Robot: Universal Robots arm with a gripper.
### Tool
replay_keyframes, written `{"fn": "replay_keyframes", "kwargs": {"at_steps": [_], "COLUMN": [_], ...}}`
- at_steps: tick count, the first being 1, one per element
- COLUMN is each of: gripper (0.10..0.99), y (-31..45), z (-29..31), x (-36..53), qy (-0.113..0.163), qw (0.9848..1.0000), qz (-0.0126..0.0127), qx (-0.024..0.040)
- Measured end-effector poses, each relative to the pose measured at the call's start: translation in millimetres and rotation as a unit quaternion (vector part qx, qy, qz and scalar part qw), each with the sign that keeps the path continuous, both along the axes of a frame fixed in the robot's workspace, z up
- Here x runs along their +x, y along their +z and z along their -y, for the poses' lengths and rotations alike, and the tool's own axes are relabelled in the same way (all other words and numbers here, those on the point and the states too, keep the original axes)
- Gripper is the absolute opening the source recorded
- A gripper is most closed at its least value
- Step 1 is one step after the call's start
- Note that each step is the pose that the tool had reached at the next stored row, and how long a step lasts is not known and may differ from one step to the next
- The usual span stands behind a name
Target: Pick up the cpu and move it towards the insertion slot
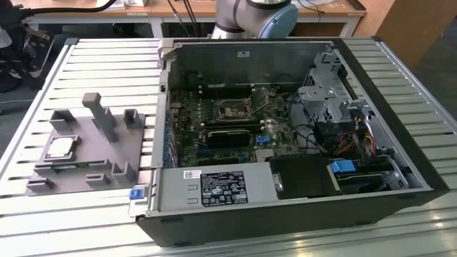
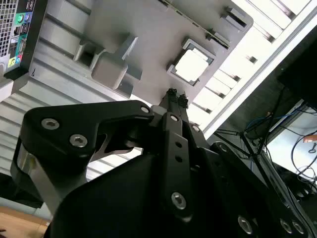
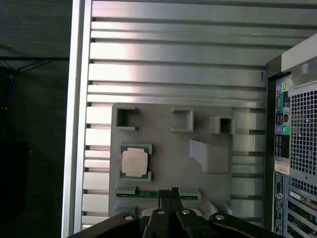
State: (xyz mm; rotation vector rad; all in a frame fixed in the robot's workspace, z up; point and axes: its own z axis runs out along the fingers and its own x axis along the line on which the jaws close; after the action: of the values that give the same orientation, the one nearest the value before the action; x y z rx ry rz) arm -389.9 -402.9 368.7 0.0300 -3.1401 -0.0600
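Claw (image 3: 168, 192) clenched on nothing, near the cpu (image 3: 134, 162), which sits in the grey holder (image 3: 163, 148) (approach step, likely). In the exterior view the insertion slot (image 1: 234, 111) is at about 3 o'clock from it. Pick calls for parted fingers centred on the chip.

Bright even light, glare on table slats (image 3: 148, 74)

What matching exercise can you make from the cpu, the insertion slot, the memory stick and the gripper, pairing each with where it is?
1. cpu
2. insertion slot
3. memory stick
4. gripper

A. inside the open computer case
B. above the grey holder, holding nothing
C. seated in the holder's square recess
D. lying along the holder's edge, beside the cpu

Pairs: 1-C, 2-A, 3-D, 4-B.
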Motion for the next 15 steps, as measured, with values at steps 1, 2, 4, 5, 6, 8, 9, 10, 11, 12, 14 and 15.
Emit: {"fn": "replay_keyframes", "kwargs": {"at_steps": [1,2,4,5,6,8,9,10,11,12,14,15], "gripper": [0.106,0.106,0.106,0.106,0.106,0.106,0.106,0.106,0.106,0.106,0.106,0.106], "y": [0.0,0.0,0.1,0.1,0.1,0.0,0.0,0.0,0.0,0.0,0.0,0.1], "z": [0.0,0.0,0.0,0.0,0.0,0.0,0.0,0.0,0.0,0.0,0.0,0.0], "x": [0.0,0.0,-0.1,-0.3,-0.7,-1.6,-2.1,-2.6,-3.2,-3.8,-5.3,-6.2], "qy": [0.0,0.0,0.0,0.0,0.0,0.0,0.0,0.0,0.0,0.0,0.0,0.0], "qw": [1.0,1.0,1.0,1.0,1.0,1.0,1.0,1.0,1.0,1.0,1.0,1.0], "qz": [0.0,0.0,-0.0001,-0.0001,-0.0001,0.0,0.0,0.0,0.0,0.0,0.0,-0.0001], "qx": [0.0,0.0,0.0,-0.0001,0.0,0.0,0.0,0.0,0.0,0.0,0.0,0.0]}}
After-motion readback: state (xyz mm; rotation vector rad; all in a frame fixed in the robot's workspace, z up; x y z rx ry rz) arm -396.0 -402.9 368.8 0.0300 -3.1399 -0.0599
